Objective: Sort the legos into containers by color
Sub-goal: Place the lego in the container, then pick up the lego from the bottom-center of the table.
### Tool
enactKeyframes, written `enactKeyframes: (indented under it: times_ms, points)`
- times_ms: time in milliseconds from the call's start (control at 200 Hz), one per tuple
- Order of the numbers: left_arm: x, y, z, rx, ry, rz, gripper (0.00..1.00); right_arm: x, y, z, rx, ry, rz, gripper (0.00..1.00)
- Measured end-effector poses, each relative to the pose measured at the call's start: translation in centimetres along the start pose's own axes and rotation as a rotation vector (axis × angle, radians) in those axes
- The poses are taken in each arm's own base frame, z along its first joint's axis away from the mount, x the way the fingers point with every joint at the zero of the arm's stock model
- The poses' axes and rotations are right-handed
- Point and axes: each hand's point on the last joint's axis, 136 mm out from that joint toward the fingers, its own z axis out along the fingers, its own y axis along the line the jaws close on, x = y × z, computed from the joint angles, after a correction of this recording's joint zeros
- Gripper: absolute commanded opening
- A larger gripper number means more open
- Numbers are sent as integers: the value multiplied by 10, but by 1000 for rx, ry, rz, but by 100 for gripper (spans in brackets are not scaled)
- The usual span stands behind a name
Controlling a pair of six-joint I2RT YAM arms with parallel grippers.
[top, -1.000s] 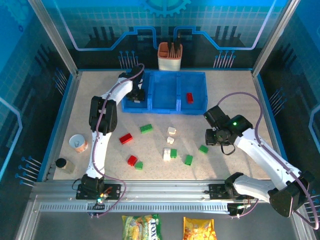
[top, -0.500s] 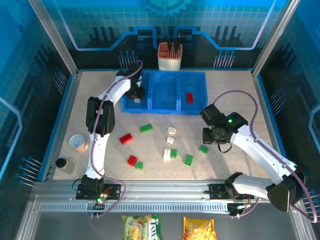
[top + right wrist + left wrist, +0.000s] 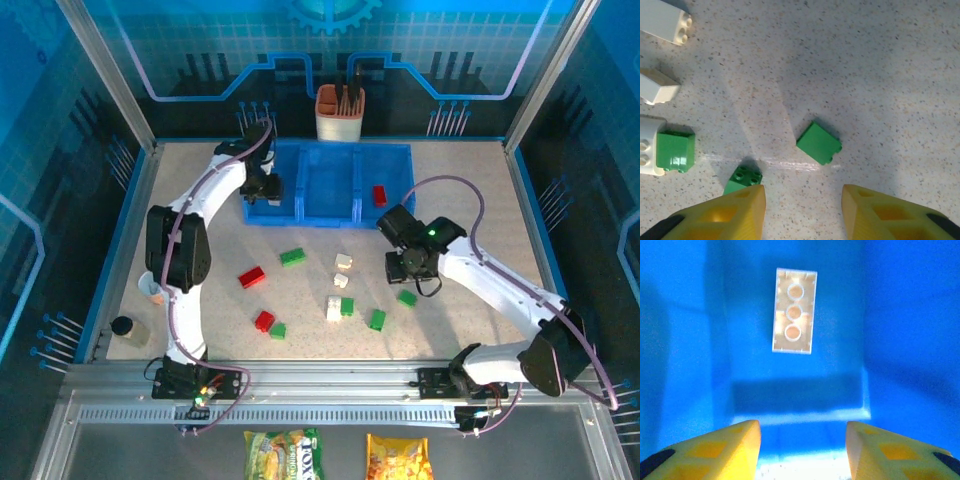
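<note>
The whole table [image 3: 330, 270] is taken in from above and behind the arm bases by the top external view, which is tilted down and towards the far wall. A close look straight down into one compartment of the blue tray [image 3: 900, 340] is given from the left wrist, where a cream brick [image 3: 794, 310] is seen past two yellow fingertips [image 3: 715, 447]. From the right wrist the speckled surface is viewed nearly as closely (again downward), with a green brick [image 3: 819, 143] ahead of the fingertips [image 3: 720, 212]. That green brick [image 3: 407, 297] and the tray [image 3: 330, 185] are shared with the overhead view.
</note>
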Motion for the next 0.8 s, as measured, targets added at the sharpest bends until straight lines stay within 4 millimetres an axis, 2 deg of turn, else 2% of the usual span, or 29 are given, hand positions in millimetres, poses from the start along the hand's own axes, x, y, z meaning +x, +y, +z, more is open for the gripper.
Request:
enactKeyframes:
  times_ms: [225, 475, 680, 800]
  points:
    - [26, 6, -29, 2, -6, 2, 51, -7, 20, 12, -13, 20, -38, 46]
    - [56, 18, -61, 6, -18, -8, 52, -3, 35, 19, -20, 31, -46, 46]
    - [81, 28, -80, 3, -27, 3, 53, 21, 41, 34, -8, 65, 13, 46]
    - [100, 34, -83, 0, -21, 8, 54, 39, 43, 39, 4, 85, 49, 46]
